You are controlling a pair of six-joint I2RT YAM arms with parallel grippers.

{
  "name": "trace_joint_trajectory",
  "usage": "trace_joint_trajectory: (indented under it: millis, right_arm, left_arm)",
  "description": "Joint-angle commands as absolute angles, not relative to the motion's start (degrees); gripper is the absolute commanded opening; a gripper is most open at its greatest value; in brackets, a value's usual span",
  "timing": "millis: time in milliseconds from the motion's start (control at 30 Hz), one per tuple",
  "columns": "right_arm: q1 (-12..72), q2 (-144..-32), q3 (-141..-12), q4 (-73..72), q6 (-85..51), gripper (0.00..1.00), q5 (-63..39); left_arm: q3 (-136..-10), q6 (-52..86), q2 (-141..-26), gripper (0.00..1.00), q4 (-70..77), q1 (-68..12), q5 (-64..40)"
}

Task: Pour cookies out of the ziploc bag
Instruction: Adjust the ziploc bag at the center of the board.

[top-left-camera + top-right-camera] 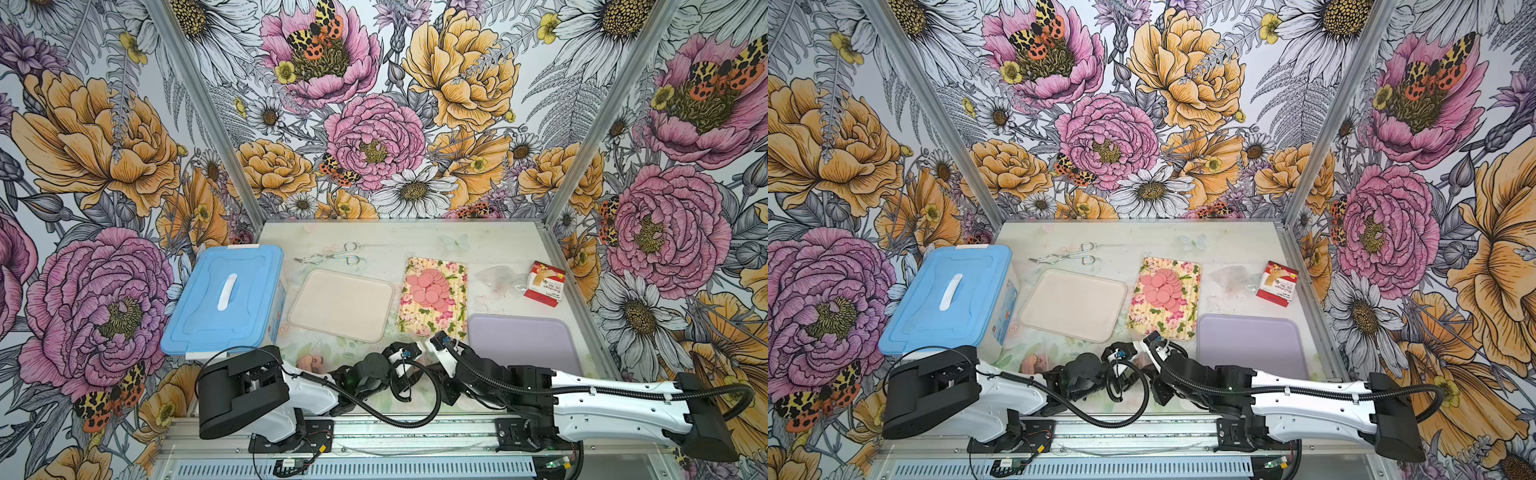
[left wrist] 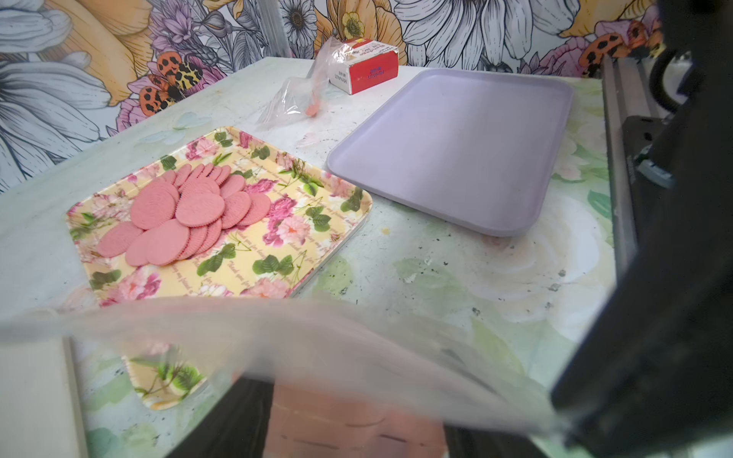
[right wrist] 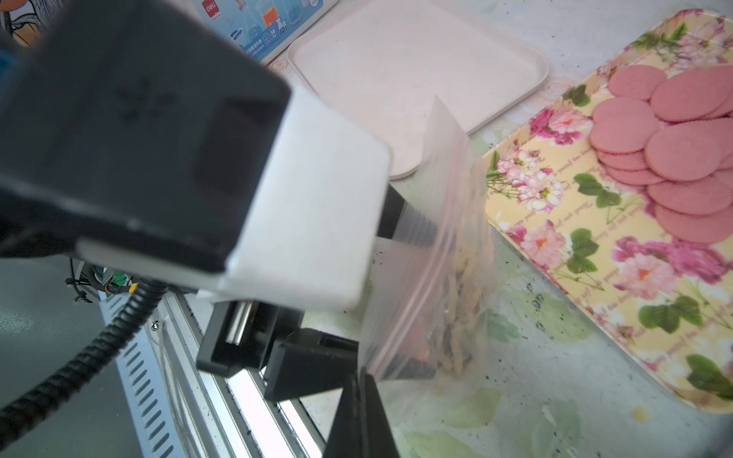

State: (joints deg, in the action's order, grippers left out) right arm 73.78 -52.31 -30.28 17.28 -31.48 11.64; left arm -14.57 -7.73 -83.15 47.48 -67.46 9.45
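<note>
The ziploc bag [image 3: 436,253] stands upright near the table's front, beside the floral tray [image 3: 595,238]. Beige and pinkish cookies [image 3: 460,301] show through its plastic. My right gripper [image 3: 363,380] is shut on the bag's zip edge at a corner. The left gripper [image 3: 412,297] has one finger on each side of the bag, jaws apart; I cannot see whether they press it. In the left wrist view blurred plastic [image 2: 317,349] covers pink cookies [image 2: 357,420] between the jaws. In a top view both grippers [image 1: 409,351] [image 1: 432,338] meet at the tray's near edge and hide the bag.
Several pink round cookies [image 1: 430,289] lie piled on the floral tray [image 1: 453,320]. A beige tray [image 1: 340,305] lies to its left and a lilac tray [image 1: 523,340] to its right. An empty clear bag [image 1: 494,276], a red box [image 1: 544,282], tongs [image 1: 332,255] and a blue lidded box [image 1: 224,295] stand around.
</note>
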Motion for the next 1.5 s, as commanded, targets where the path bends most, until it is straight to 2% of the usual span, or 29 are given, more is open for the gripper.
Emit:
trace_joint_trajectory:
  millis: [0, 133, 200, 400, 600, 667, 700, 733, 867, 1067, 1267, 1467]
  right_arm:
    - [73.48, -51.09, -29.80, 16.24, -31.14, 0.00, 10.88]
    - [73.21, -50.98, -29.36, 16.09, -31.12, 0.00, 11.01]
    - [73.13, -51.06, -29.27, 16.00, -31.12, 0.00, 10.90]
    - [72.95, -49.73, -28.83, 16.00, -31.36, 0.00, 11.70]
    - [72.17, -46.41, -27.67, 16.24, -31.55, 0.00, 14.32]
    - [71.91, -44.90, -27.22, 16.39, -31.55, 0.26, 15.88]
    - [71.83, -43.99, -27.04, 16.65, -31.55, 0.35, 17.05]
    - [71.65, -43.09, -26.96, 17.14, -31.40, 0.40, 18.57]
    - [70.62, -41.96, -26.80, 18.81, -30.94, 0.42, 22.58]
    - [69.71, -46.70, -27.60, 17.49, -31.41, 0.42, 24.43]
    - [69.07, -47.93, -23.49, 3.78, -27.43, 0.42, 22.10]
    - [65.44, -47.27, -20.23, -7.37, -24.76, 0.43, 14.25]
  left_arm:
    - [-14.98, -8.88, -84.92, 0.47, 54.46, -68.05, 9.44]
    - [-13.49, -8.88, -85.69, 0.28, 58.18, -68.32, 9.72]
    - [-13.33, -8.81, -85.49, 0.25, 58.00, -68.35, 9.54]
    - [-13.45, -8.50, -84.73, 0.00, 55.81, -68.45, 9.39]
    - [-13.53, -8.29, -82.94, 0.00, 52.03, -68.64, 9.33]
    - [-13.52, -8.19, -82.08, 0.00, 50.52, -68.72, 9.58]
    - [-13.61, -8.11, -81.61, 0.00, 49.57, -68.66, 9.74]
    - [-13.59, -8.00, -81.03, 0.00, 48.68, -68.64, 9.97]
    - [-13.45, -7.73, -78.79, 0.00, 45.65, -68.71, 10.78]
    - [-13.80, -7.56, -73.59, 0.00, 40.65, -68.53, 11.61]
    - [-17.46, -6.20, -67.40, 0.00, 29.04, -63.09, 4.82]
    - [-22.21, -2.63, -62.58, 0.00, 18.48, -58.50, -0.91]
